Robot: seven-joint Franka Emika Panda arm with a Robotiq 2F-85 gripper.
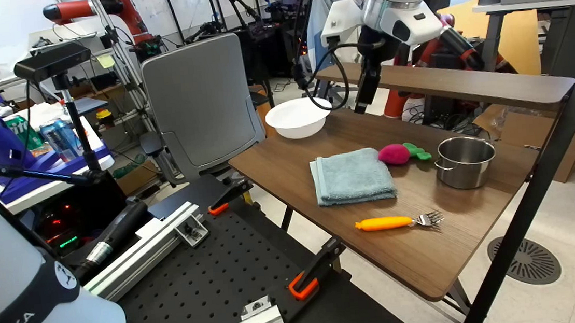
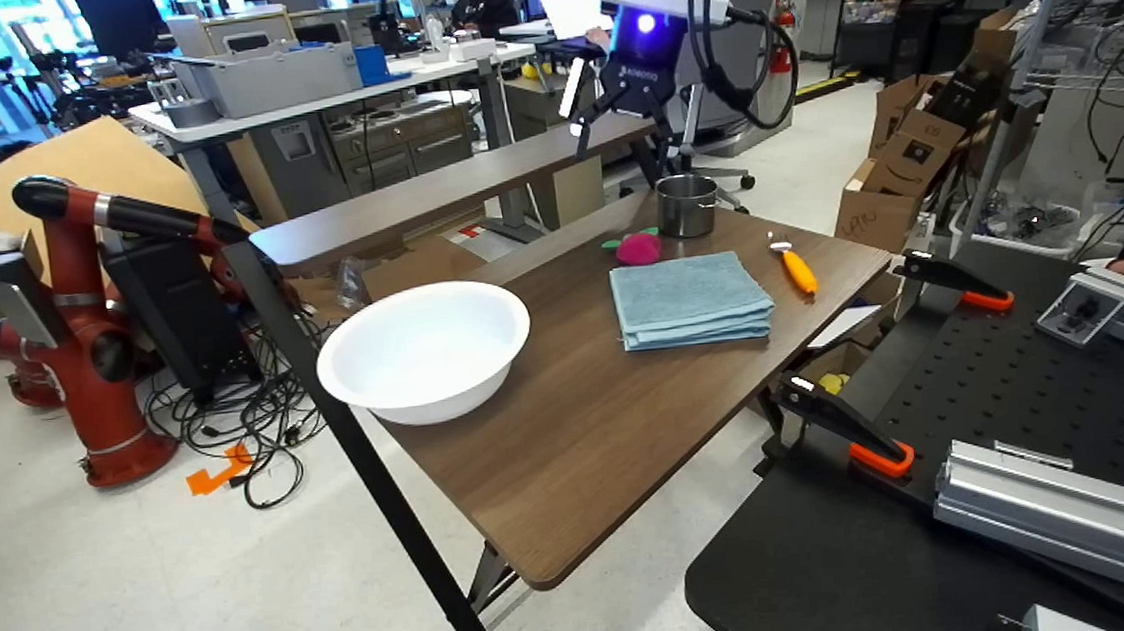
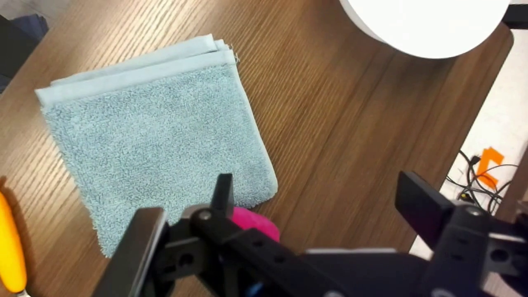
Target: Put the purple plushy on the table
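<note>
The purple plushy (image 1: 393, 154), a magenta lump with green leaves, lies on the brown table (image 1: 288, 164) between the folded teal cloth and the steel pot. It also shows in an exterior view (image 2: 639, 248). In the wrist view only part of the plushy (image 3: 256, 222) shows, behind one finger; its leaves are hidden. My gripper (image 3: 315, 183) is open with nothing between its fingers. In both exterior views the gripper (image 2: 631, 150) hangs in the air above the table, apart from the plushy. In an exterior view it (image 1: 362, 104) is near the back shelf.
A teal cloth (image 1: 354, 176) lies beside the plushy. A steel pot (image 1: 467, 161), an orange-handled fork (image 1: 386, 223) and a white bowl (image 2: 424, 351) stand or lie on the table. A raised shelf (image 1: 468, 83) runs along its back. Clamps (image 1: 306, 282) sit on the black workbench.
</note>
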